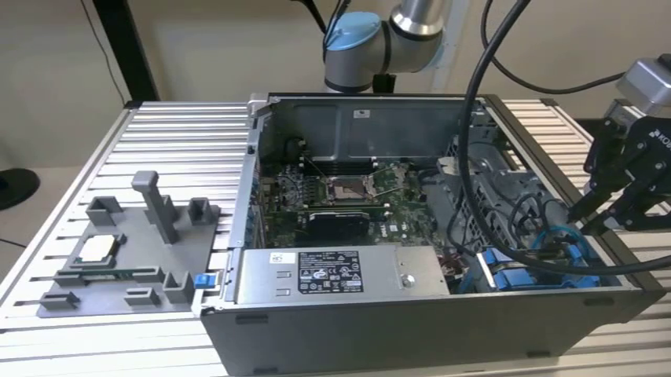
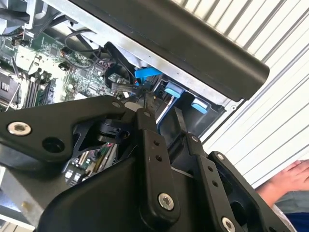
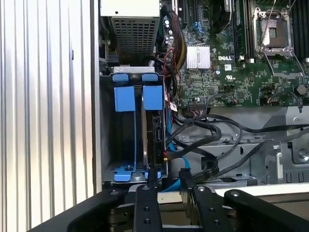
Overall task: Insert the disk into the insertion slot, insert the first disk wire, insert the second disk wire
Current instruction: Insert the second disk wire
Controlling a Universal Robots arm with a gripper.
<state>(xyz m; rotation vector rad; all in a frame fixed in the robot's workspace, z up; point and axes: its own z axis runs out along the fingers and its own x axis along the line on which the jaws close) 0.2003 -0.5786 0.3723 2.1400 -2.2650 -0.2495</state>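
1. Off at the exterior view's right edge, I see my end effector hanging over a corner of the open computer case. The insertion slot with its blue guides lies just below the fingers. A blue cable loops between the end effector and that bay. The power-supply box is well apart from it. A grey fixture sits farther off on the desk.

2. In the first wrist view the end effector has its fingers apart, and I see nothing clamped between them. The disk stands edge-on inside the insertion slot, straight ahead of one fingertip and near it. The blue cable runs down toward the gap between the fingers. The motherboard lies beyond, off to one side.

3. In the second wrist view the end effector again shows its fingers spread. Their tips are close to a black connector and a blue tab inside the case. A person's hand rests by the desk, well behind the fingers.
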